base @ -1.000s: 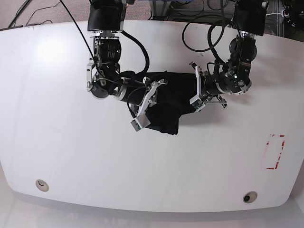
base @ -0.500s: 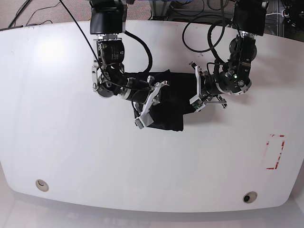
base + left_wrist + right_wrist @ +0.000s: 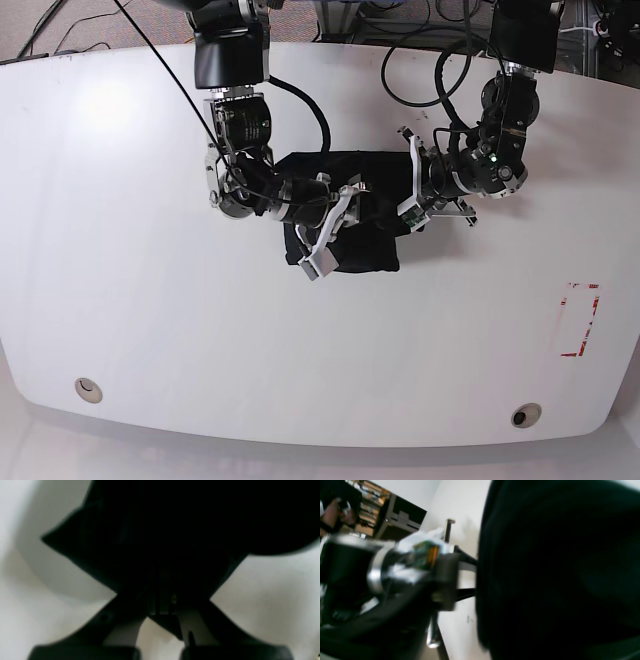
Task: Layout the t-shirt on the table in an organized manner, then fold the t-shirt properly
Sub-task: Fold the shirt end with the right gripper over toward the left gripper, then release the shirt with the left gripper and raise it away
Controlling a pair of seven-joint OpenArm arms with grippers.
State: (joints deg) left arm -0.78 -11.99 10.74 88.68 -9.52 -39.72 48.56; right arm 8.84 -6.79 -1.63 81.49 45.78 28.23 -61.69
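Both arms reach inward; right gripper (image 3: 333, 226) open, left gripper (image 3: 410, 190) closed.

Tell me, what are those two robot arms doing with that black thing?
They are folding a black t-shirt on the white table. It is already bunched into a small, thick rectangle mid-table. The right hand lies across the shirt's top, and the left hand presses against its side edge.

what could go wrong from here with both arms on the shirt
Both grippers work the same small bundle: the right gripper and left gripper sit close over the t-shirt and could collide. The shirt looks bunched, so folds may set crooked. Both wrist views are filled with dark fabric, so grip is hard to judge.
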